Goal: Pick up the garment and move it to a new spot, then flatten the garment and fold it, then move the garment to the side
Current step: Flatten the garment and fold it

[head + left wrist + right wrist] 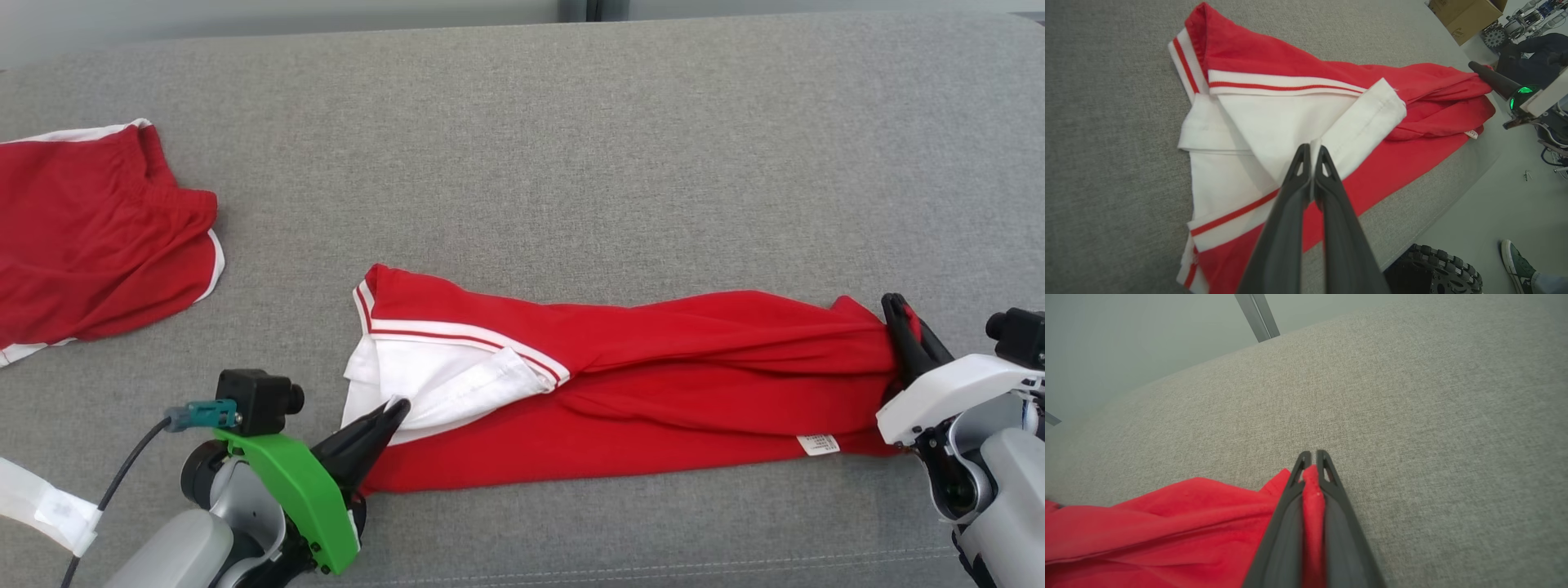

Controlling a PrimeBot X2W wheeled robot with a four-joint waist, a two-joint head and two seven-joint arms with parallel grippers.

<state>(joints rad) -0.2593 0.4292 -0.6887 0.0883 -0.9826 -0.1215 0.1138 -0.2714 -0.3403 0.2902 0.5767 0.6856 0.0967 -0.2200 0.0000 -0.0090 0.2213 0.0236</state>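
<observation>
We see the red garment (653, 367) lying in a long, rumpled band across the near middle of the grey fabric desk (571, 122), stretched between our two tools. Our left tool (400, 406) is at the garment's left end, its dark fingers pressed together on a fold of white cloth. In the left wrist view a thin edge of that white fabric sits between the tips. Around it lie white panels and a striped band (1274, 83), white with a red line, folded over the red body. Our right tool (898, 309) is at the garment's right end, pinching a bunched red corner. In the right wrist view the red cloth fills the narrow gap between the fingers almost up to the tips. A small white label (818, 443) shows on the garment's near edge, near the right tool. Well apart, at the far left of the desk, lies a second red piece (90, 237) with white trim. The left wrist view also shows a cardboard box (1470, 16) beyond the desk, a knobbly black wheel (1437, 269) below the desk's edge, and a person's green shoe (1517, 265) on the floor
</observation>
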